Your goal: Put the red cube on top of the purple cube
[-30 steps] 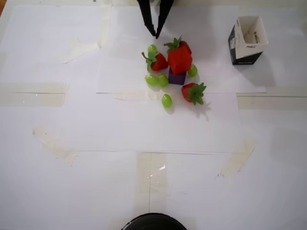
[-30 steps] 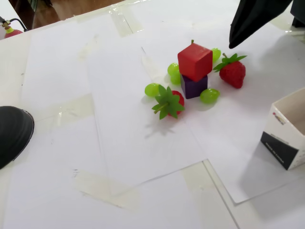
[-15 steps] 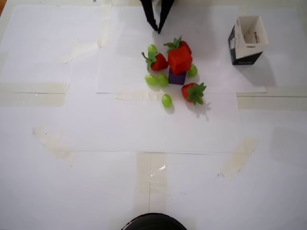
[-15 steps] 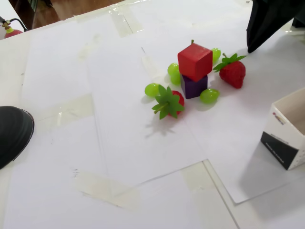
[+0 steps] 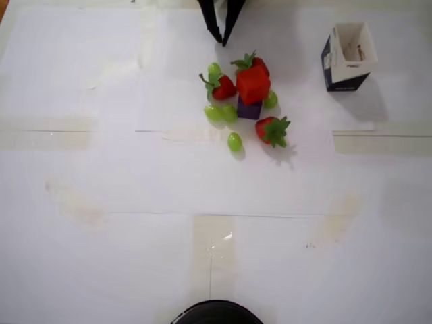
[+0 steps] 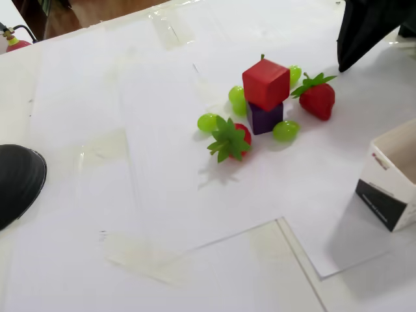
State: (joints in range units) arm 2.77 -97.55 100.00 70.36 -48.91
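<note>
Red cube [image 6: 266, 83] stacked on purple cube [image 6: 264, 118], ringed by fruit on the paper-covered bench [image 5: 135, 256]; claw [image 5: 222, 40] empty.

Landmark: the purple cube [image 5: 248, 109]. One red cube [image 5: 253, 84] sits on top of it, slightly askew. Three strawberries: in the overhead view one [image 5: 220, 86] to its upper left, one [image 5: 251, 62] above it behind the red cube, one [image 5: 273, 129] to its lower right. Five green grapes: one [image 5: 214, 68] far upper left, two [image 5: 221, 113] touching each other just left, one [image 5: 234, 141] below-left and apart, one [image 5: 271, 100] just right. One open black-and-white carton [image 5: 346, 56] stands well to its right. One dark round object [image 5: 216, 313] lies far below at the frame edge. Claw: above the cube, clear of all items, fingertips nearly together, gripping nothing.
</note>
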